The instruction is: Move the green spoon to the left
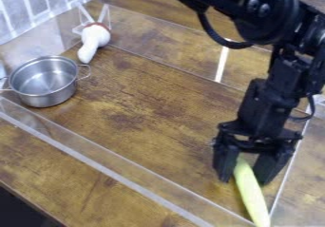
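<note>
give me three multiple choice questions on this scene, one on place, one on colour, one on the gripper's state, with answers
1. Where is the steel pot?
A) on the left side of the picture
B) under the gripper
C) in the lower right corner

2. What colour is the handle of the spoon?
A) bright red
B) yellow-green
C) dark blue

3. How does the gripper stand?
A) lifted high above the pot
B) down low at the upper end of the spoon
C) out of the picture

1: A, the pot sits near the left edge, well away from the arm.
2: B, the long handle shows yellow-green below the gripper.
3: B, its dark fingers are low, right by the spoon's upper end.
</note>
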Robot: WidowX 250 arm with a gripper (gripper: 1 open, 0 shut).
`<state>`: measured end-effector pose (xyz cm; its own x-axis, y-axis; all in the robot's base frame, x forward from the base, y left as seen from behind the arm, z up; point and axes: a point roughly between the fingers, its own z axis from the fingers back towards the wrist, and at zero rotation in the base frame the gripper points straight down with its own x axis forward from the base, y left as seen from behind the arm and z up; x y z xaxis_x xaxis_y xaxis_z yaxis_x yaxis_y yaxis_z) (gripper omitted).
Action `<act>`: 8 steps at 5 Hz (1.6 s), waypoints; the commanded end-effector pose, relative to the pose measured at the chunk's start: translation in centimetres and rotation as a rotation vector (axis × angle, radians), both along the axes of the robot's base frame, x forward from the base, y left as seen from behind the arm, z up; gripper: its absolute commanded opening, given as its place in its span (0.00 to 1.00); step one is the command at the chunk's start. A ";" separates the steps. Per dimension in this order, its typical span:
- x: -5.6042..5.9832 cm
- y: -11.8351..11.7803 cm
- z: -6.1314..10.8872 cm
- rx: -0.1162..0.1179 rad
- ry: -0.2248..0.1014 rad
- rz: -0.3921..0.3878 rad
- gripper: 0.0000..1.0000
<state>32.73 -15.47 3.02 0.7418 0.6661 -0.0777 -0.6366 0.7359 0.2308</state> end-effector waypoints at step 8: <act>1.1 1.4 2.9 0.084 0.008 0.365 0.00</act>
